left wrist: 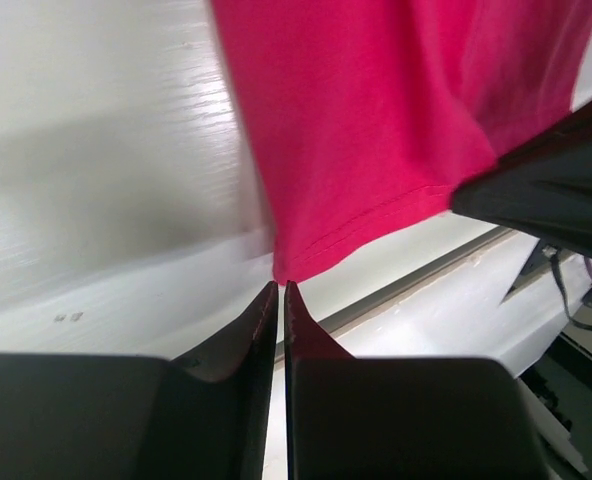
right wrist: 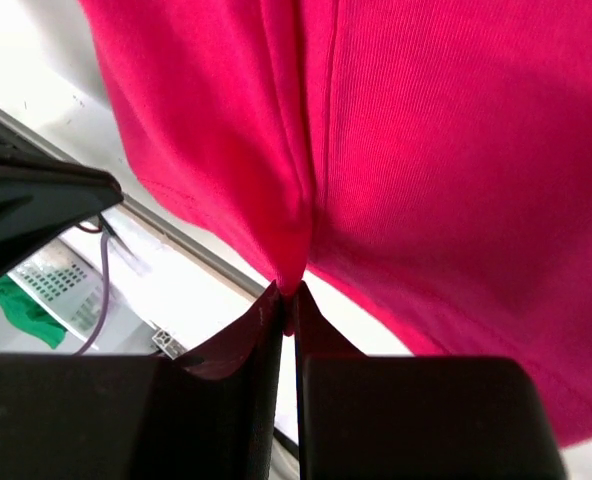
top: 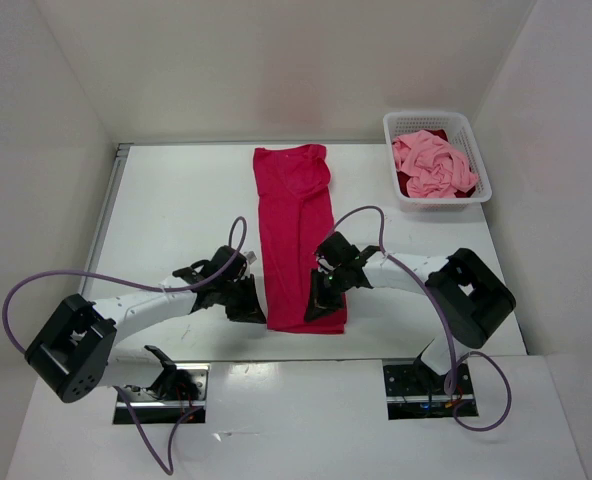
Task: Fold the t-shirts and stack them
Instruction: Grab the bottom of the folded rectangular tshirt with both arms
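Observation:
The magenta-red t-shirt (top: 294, 230) lies as a long narrow strip down the middle of the table. My left gripper (top: 248, 305) is at its near left corner, jaws shut with the hem corner pinched at the tips (left wrist: 281, 285). My right gripper (top: 321, 305) is at the middle of its near edge, shut on a bunched fold of the same shirt (right wrist: 289, 292). The cloth (left wrist: 376, 120) rises away from both pairs of tips. The light pink t-shirt (top: 434, 165) sits crumpled in the basket on top of the dark crimson t-shirt (top: 408, 184), which is mostly hidden.
The white lattice basket (top: 436, 117) stands at the far right of the table. White walls close in the back and both sides. The table's near edge runs just behind both grippers, with the arm bases below it.

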Robot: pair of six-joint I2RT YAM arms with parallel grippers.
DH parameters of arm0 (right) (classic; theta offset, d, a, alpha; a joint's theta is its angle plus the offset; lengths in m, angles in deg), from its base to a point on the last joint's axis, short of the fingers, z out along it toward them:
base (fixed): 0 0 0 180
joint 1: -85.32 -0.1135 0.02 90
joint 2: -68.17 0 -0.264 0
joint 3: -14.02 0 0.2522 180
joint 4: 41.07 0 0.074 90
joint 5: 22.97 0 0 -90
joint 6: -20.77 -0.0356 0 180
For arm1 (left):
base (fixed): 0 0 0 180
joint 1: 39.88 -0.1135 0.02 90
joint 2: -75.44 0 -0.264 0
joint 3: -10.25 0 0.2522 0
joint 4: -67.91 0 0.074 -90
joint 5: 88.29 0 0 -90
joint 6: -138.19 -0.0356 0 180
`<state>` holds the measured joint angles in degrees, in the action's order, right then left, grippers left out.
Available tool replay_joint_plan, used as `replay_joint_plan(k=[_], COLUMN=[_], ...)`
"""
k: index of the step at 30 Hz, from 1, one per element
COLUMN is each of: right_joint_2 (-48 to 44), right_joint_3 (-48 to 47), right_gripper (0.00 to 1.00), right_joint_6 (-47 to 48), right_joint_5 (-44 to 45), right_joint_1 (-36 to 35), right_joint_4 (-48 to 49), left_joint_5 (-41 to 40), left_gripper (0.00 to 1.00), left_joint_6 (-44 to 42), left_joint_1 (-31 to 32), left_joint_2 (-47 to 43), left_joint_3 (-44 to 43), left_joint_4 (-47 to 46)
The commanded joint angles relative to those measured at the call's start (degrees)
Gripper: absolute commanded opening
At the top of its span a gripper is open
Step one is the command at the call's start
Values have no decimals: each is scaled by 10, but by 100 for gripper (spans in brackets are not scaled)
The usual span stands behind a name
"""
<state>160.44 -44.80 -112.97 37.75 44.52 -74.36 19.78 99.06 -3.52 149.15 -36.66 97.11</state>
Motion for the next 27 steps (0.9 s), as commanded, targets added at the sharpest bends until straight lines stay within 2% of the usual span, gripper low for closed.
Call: replay_joint_plan(k=[1,3,6,7,8,12,15,16,17,19,24,27], right_joint_2=[-32,-22,9,9,9,-44,-70,-77,-84,-103,-151,-175], right_joint_3=[-23,5,12,6,-6,-48,-64,-64,-55,-36,15,43], right_gripper=[11,14,34,45,49,51,37,31,20,10,7,7], right_joint_6=[9,9,9,15,15,21,16,16,2,-7,-34,-49], right_joint_5=[9,9,-12,-12,2,33,51,51,56,62,93,108], right_joint_1=[-3,-3,-9,-9,-9,-9,-3,-3,4,12,49,75], right_joint_4=[-28,-20,-7,-16,-23,-72,-93,-93,-93,-93,-74,-66], left_joint_5=[-14,-44,-58,-52,-37,1,38,48,63,76,81,72], left_gripper=[11,11,11,12,12,14,15,15,15,15,16,16], left_joint_6=[-29,-51,-69,-75,-75,-75,-75,-75,-75,-75,-81,-93], left_joint_1=[-4,-4,-4,-4,-4,-4,-4,-4,-4,-4,-4,-4], left_joint_2=[-13,-13,10,19,27,78,118,128,146,173,265,283], left_joint_3=[-32,-71,-119,-129,-149,-184,-201,-210,-210,-210,-194,-177], left_joint_4=[31,64,86,86,86,51,10,2,-16,-45,-52,-47])
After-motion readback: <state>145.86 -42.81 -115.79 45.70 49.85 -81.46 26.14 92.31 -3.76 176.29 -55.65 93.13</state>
